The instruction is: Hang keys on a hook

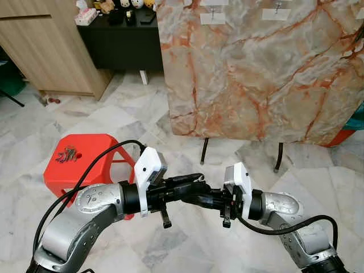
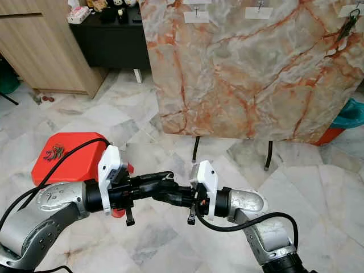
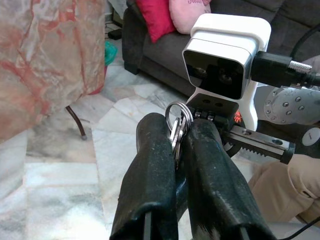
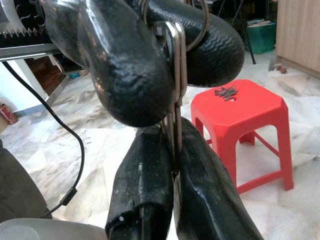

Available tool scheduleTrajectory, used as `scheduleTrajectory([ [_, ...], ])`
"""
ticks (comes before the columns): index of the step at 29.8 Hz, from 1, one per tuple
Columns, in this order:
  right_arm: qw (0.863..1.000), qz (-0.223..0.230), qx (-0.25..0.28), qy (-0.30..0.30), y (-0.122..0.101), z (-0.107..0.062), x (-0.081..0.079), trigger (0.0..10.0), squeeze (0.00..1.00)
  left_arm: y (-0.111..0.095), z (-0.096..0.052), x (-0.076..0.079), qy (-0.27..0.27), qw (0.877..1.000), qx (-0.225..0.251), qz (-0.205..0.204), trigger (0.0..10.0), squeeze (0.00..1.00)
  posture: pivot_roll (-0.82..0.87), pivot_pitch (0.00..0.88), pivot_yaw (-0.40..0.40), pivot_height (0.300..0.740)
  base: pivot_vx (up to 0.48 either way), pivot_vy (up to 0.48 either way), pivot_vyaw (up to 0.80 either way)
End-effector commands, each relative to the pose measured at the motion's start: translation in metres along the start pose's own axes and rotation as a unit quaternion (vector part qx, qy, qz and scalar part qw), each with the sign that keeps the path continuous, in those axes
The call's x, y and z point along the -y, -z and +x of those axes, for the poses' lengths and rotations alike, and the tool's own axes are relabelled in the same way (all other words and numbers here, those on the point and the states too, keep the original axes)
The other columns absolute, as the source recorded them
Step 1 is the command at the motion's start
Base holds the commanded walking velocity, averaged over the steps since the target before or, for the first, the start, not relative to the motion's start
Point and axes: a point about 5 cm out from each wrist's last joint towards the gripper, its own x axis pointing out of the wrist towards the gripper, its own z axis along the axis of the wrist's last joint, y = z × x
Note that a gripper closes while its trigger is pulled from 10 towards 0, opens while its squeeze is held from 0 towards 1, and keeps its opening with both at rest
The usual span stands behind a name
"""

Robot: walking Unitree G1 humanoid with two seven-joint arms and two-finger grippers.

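The keys (image 3: 176, 131) are pinched between the fingers of the left pincer (image 1: 199, 185) and also squeezed by the right pincer (image 1: 206, 199), in front of the robot. More keys (image 1: 67, 154) are laid on a red stool (image 1: 79, 170). A marble board (image 1: 256, 68) is stood behind.

A red plastic stool (image 1: 85, 156) stands on the pale marble floor (image 1: 239, 250), near a wooden cabinet (image 1: 51, 45), and a dark sofa (image 3: 165, 50) carries red and pink cushions (image 3: 172, 15).
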Motion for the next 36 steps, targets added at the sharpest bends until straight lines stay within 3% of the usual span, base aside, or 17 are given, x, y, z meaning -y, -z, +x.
scheduleTrajectory([
  [1, 1.000, -0.006, 0.013, 0.021, -0.005, -0.002, 0.004, 0.0, 0.00, 0.011, 0.001, 0.010, 0.025, 0.999, -0.030, -0.013, 10.0, 0.00, 0.14, 0.188, 0.052, 0.740, 0.000, 0.000, 0.00],
  [15, 0.999, -0.021, 0.036, 0.034, -0.016, 0.000, 0.008, 0.0, 0.00, 0.005, 0.009, 0.010, 0.017, 1.000, -0.002, -0.008, 10.0, 0.00, 0.14, 0.169, 0.050, 0.740, 0.000, 0.000, 0.00],
  [24, 0.996, -0.036, 0.069, 0.051, -0.030, 0.003, 0.013, 0.0, 0.00, -0.017, 0.012, -0.005, -0.030, 0.998, 0.060, 0.009, 10.0, 0.00, 0.14, 0.153, 0.048, 0.740, 0.000, 0.000, 0.00],
  [36, 0.993, -0.050, 0.088, 0.060, -0.039, 0.005, 0.015, 0.0, 0.00, -0.025, 0.013, -0.010, -0.048, 0.995, 0.085, 0.017, 10.0, 0.00, 0.14, 0.139, 0.042, 0.740, 0.000, 0.000, 0.00],
])
